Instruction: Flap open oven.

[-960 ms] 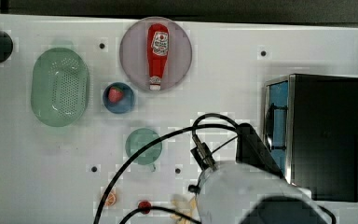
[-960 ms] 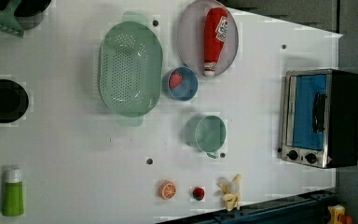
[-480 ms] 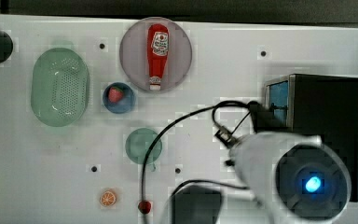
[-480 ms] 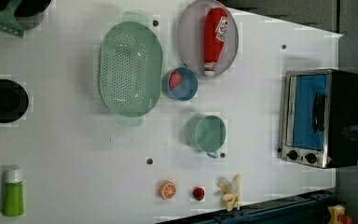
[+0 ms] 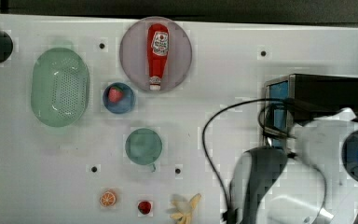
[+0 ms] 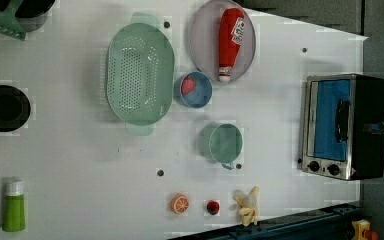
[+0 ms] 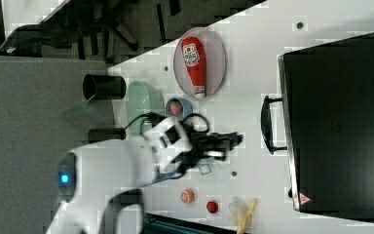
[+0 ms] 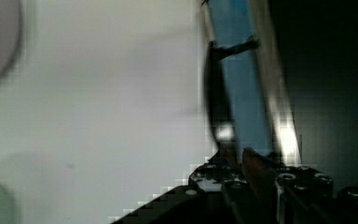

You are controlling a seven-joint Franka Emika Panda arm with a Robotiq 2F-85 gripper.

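- Since the earlier top view, your arm [image 5: 326,158] has swung from the lower centre of the frame to the lower right, so its white body now covers the oven's lower front corner; the tabletop items lie where they lay before.
- The oven [image 6: 345,125] stands at the right edge of the white table [image 6: 80,165] in the left view, its blue glass door [image 6: 330,120] shut and flush with the silver frame.
- The bar handle [image 7: 268,124] projects from the door front at centre right of the right view; the two black knobs [image 6: 325,168] sit below the glass in the left view.
- The gripper [image 7: 231,141] points toward the handle in the right view, at mid-frame, near it but apart from it.
- The wrist view places the gripper [image 8: 235,158] low in the frame, at the near end of the handle, with the jaws drawn to a narrow gap; you cannot tell from it whether a finger touches the bar, and nothing is seen held.
- A ketchup bottle [image 5: 157,53] lies on a grey plate [image 5: 130,51] at upper centre of the top view.
- A green colander [image 5: 59,87] occupies the upper left, with a strawberry in a blue bowl [image 5: 121,103] just beside it.
- A green cup [image 5: 143,146] sits at centre; an orange slice [image 5: 107,199] and a banana [image 5: 185,206] lie along the lower edge.
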